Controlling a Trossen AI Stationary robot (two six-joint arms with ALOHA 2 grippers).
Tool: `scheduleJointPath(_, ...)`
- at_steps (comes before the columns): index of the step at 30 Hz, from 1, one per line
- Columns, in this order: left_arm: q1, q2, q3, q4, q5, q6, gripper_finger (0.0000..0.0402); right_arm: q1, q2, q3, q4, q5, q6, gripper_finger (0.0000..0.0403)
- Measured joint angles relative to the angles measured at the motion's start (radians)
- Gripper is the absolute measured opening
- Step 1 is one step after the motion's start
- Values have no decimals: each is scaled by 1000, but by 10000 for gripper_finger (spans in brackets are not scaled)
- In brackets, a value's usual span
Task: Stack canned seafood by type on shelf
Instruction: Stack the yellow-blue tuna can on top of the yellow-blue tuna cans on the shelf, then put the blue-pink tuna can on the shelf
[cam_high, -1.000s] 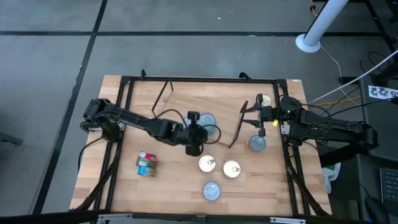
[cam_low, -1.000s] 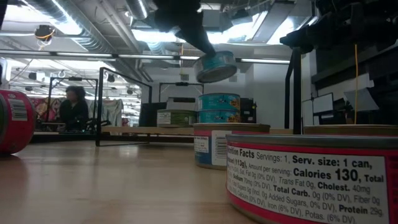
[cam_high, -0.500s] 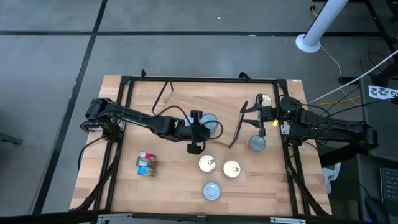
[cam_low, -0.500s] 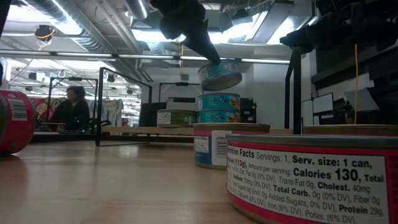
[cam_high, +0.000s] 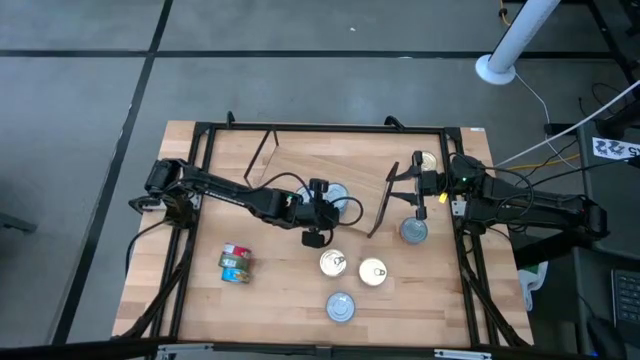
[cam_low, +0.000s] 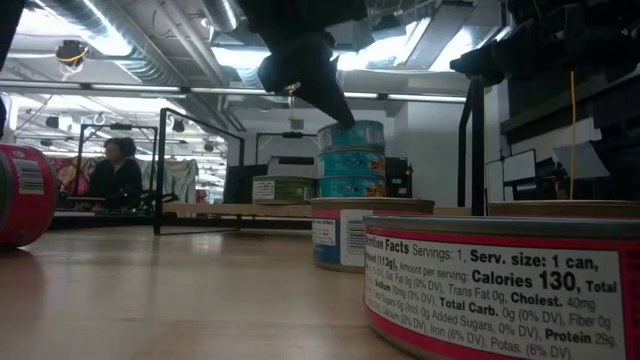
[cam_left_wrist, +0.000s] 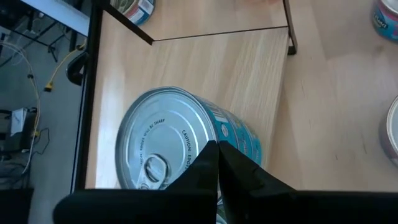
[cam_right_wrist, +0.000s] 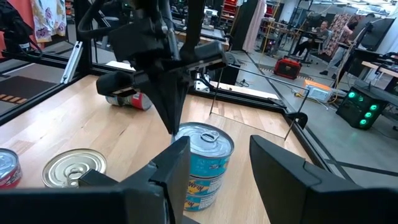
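Note:
On the shelf (cam_high: 300, 165), a light-wood board on black wire legs, stands a stack of teal tins (cam_low: 351, 172). A teal tin (cam_low: 352, 135) with a silver lid (cam_left_wrist: 163, 149) sits level on top of it. My left gripper (cam_low: 340, 112) reaches slanting down to this top tin and is shut on it. My right gripper (cam_right_wrist: 214, 180) waits open at the table's right side, level and pointing at the stack, with nothing between its fingers. My left gripper holds the top teal tin by its upper rim (cam_left_wrist: 205, 142), where the shut fingertips (cam_right_wrist: 173, 127) meet at the lid's edge. The fingers come slanting down from the table's left and near side. The tin stands upright, its bottom resting on the teal stack.
A green-labelled tin (cam_low: 283, 188) also stands on the shelf. On the table lie two gold-lidded tins (cam_high: 333, 263) (cam_high: 372, 271), a silver one (cam_high: 340, 306), a teal one (cam_high: 414, 231), a gold one (cam_high: 428, 160) and red-green tins on their side (cam_high: 236, 264).
My left gripper has gone down and a little toward the table's far right with the teal tin, staying shut. The tin hung tilted and clear above the two stacked teal tins; now it sits level on top of them.

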Motion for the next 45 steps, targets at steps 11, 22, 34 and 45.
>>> scheduleJointPath(11, 0, 0, 0, -1, 0, 15, 15, 0, 0, 0, 0, 0, 0, 168)
scheduleJointPath(22, -3, 0, 0, 8, -20, 16, 122, 0, 0, 0, 3, 0, 0, 168)
scheduleJointPath(34, -128, -2, 77, 8, -24, 37, 155, 0, 0, 0, 140, -45, -11, 168)
scheduleJointPath(45, -261, 2, 79, 8, 128, -208, 155, 80, 0, 0, 290, -110, -19, 168)
